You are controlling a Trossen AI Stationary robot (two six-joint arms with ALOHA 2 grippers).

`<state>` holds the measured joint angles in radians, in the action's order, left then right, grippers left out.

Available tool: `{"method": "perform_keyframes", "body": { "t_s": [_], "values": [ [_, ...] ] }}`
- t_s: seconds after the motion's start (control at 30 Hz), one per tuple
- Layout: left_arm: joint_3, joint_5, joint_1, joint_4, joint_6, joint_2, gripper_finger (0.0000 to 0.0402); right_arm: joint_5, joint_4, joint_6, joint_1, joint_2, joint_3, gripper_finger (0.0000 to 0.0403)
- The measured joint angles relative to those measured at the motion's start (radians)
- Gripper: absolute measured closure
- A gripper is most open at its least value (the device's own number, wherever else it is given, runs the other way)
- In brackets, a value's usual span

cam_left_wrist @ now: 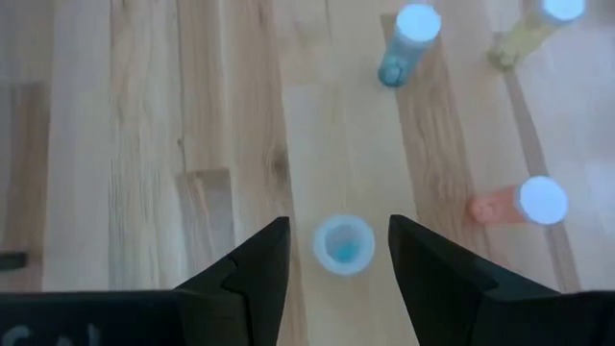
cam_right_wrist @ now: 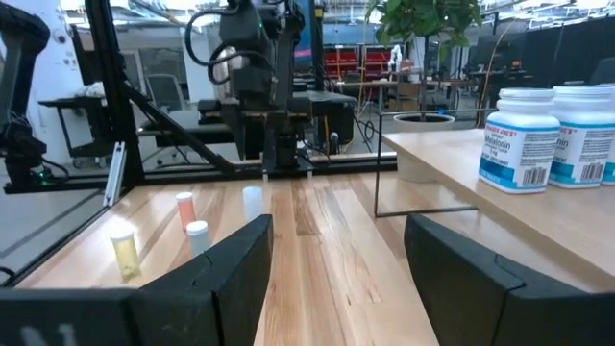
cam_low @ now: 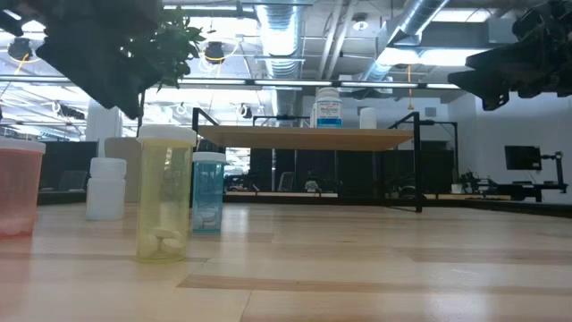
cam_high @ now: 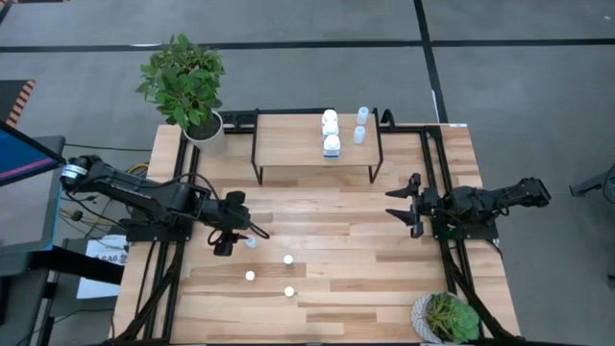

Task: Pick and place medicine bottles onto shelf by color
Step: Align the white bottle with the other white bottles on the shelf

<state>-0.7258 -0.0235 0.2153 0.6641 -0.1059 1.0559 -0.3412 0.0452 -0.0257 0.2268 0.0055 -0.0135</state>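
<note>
My left gripper (cam_high: 246,234) is open and points down over a small pale bottle (cam_left_wrist: 343,242) that stands upright on the table. Its fingers are on either side of the bottle and above it, and they do not touch it. The same bottle shows white in the low view (cam_low: 105,188). Three more bottles stand on the table near it: a blue one (cam_left_wrist: 408,38), a yellow one (cam_left_wrist: 548,19) and a reddish one (cam_left_wrist: 524,202). The shelf (cam_high: 288,154) at the far middle carries three white labelled bottles (cam_high: 331,131) and two small ones (cam_high: 360,124). My right gripper (cam_high: 404,207) is open and empty at the table's right.
A potted plant (cam_high: 187,82) stands at the far left corner by the shelf, and another (cam_high: 447,317) at the near right corner. A black frame (cam_high: 432,173) runs along the table's right and far sides. Bare wood lies between the shelf and the loose bottles.
</note>
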Motion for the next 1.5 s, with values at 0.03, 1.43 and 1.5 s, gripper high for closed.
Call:
{"method": "perform_keyframes", "body": {
  "t_s": [0.03,1.43,1.5],
  "values": [
    [0.000,0.000,0.000,0.013,-0.001,0.003,0.0229,0.000,-0.001,0.000,0.000,0.000,0.000,0.0144],
    [-0.001,-0.001,0.017,-0.076,0.112,0.331,0.0240,-0.001,-0.001,-0.001,0.000,0.000,0.000,0.0144],
    [-0.002,-0.001,0.017,-0.080,0.112,0.331,0.0268,-0.001,-0.001,-0.001,0.000,0.000,0.000,0.0144]
  ]
}}
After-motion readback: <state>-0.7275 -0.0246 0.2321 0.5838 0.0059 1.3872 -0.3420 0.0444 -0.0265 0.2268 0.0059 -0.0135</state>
